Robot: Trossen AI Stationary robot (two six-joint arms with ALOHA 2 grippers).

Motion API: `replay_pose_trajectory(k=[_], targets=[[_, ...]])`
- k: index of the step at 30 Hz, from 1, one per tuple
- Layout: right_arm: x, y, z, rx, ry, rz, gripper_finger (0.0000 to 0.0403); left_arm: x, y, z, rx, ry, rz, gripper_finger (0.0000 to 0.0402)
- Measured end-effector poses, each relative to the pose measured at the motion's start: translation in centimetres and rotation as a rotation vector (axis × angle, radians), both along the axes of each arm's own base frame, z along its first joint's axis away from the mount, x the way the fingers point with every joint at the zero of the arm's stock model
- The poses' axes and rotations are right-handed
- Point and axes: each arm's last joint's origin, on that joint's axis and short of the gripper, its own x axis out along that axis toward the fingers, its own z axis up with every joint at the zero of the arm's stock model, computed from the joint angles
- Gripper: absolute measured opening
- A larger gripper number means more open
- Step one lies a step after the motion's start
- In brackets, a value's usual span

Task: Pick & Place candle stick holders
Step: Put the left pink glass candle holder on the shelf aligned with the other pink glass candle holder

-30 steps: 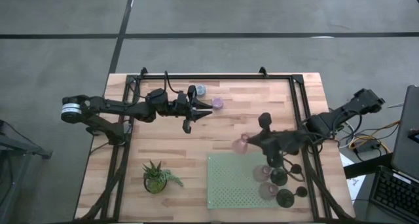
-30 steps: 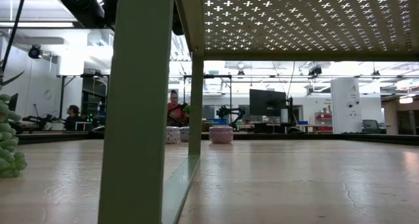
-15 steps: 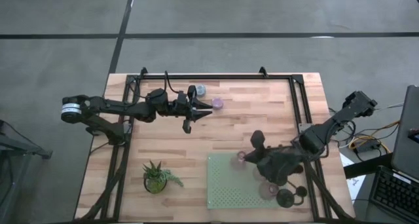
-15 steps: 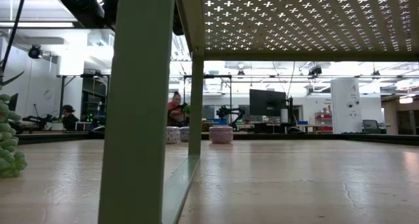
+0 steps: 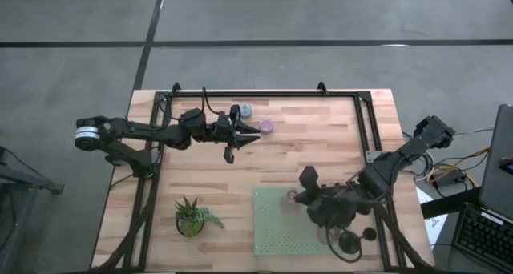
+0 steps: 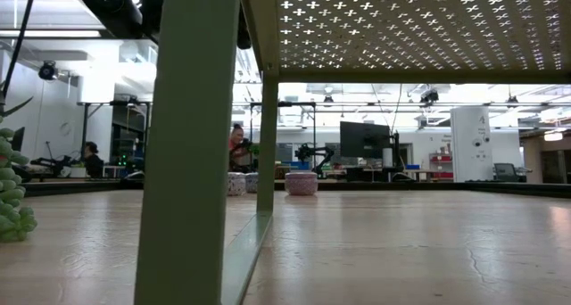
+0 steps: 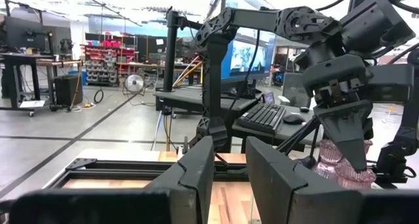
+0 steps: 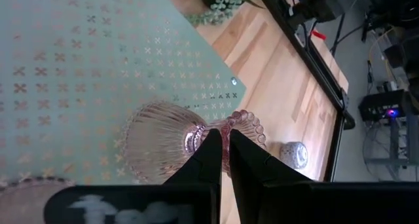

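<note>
Low and right of centre in the high view, the right gripper is clamped on the thin rim of the small cup of a ribbed pink glass bell-shaped candle holder above the pale green perforated tray; it looks light, rigid, slippery and breakable, so the narrow waist seems the safest hold.

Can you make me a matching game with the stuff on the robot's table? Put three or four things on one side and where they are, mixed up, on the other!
Things:
1. pink holder
2. plant
3. lilac holder
4. left claw

Places or states:
A. on the bare wood near the table's far edge
B. pinched in the right claw, over the green shelf
C. hanging over the wood, holding nothing
D. on the wood just left of the green shelf

Pairs: 1-B, 2-D, 3-A, 4-C
</note>
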Motion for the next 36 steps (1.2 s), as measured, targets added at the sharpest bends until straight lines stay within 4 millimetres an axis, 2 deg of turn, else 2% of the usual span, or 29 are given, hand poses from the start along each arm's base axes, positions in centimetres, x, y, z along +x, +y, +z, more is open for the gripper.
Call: replay_pose_trajectory(k=[25, 36], targets=[[-0.9, -1.2, 1.1, -0.133, -0.068, -0.074, 0.0011, 0.0, 0.0, 0.0, -0.001, -0.001, 0.0, 0.0094], [-1.8, -2.1, 2.4, -0.121, -0.118, -0.102, 0.0011, 0.0, 0.0, 0.0, -0.001, -0.001, -0.001, 0.0094]])
